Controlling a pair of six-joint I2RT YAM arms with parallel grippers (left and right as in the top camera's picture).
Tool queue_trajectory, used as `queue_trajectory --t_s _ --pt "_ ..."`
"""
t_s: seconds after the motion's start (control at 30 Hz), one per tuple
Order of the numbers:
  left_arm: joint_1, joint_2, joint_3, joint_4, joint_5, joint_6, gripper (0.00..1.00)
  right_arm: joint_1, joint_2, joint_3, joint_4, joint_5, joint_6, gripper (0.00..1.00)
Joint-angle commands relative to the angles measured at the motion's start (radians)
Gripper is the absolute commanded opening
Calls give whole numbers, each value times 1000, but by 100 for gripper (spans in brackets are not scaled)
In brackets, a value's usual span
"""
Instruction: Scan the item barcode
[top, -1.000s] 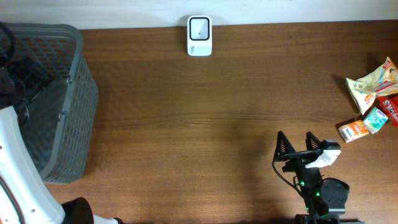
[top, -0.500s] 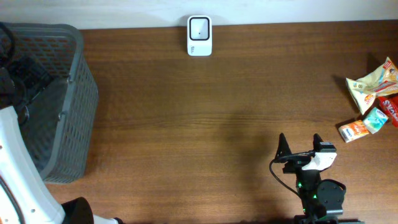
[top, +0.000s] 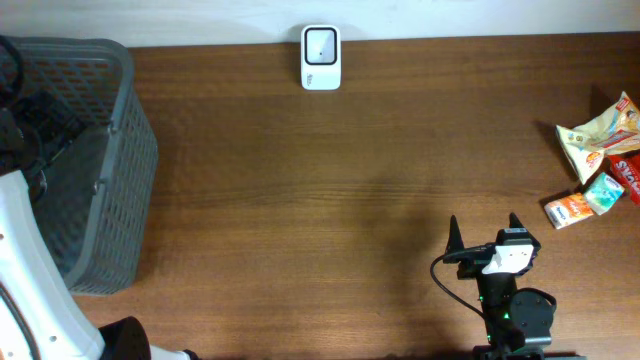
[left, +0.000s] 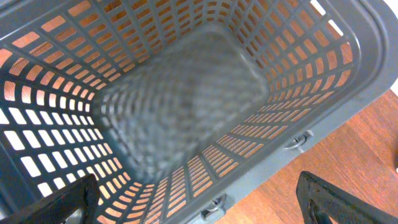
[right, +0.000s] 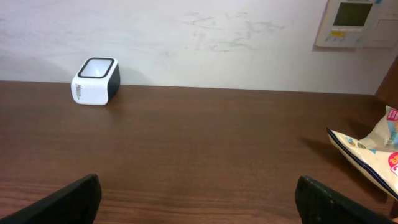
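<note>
The white barcode scanner (top: 320, 57) stands at the table's far edge, also in the right wrist view (right: 96, 81) at upper left. Grocery items lie at the right edge: a pale snack bag (top: 598, 135) (right: 367, 152), a small orange packet (top: 569, 210), a teal packet (top: 604, 192) and a red pack (top: 627, 172). My right gripper (top: 484, 235) (right: 199, 199) is open and empty near the front edge, left of the items. My left gripper (left: 199, 205) is open over the grey basket, nothing between its fingers.
The grey mesh basket (top: 110, 150) (left: 348, 74) stands at the table's left side and looks empty inside. A white wall with a control panel (right: 354, 22) rises behind the table's far edge. Bare brown tabletop (top: 330, 200) lies between scanner, basket and items.
My right gripper has turned slightly and shifted a little right. The left arm, basket, scanner and items stay as they were.
</note>
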Motion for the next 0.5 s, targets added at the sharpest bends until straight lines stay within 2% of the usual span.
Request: queue_trajectory --t_s 0.0,0.47 --pt "2 -4 3 0 -4 -9 99 9 -9 -9 -5 16 -14 98" --pt "2 -4 3 0 -4 -9 99 9 -8 -9 -3 0 -14 98"
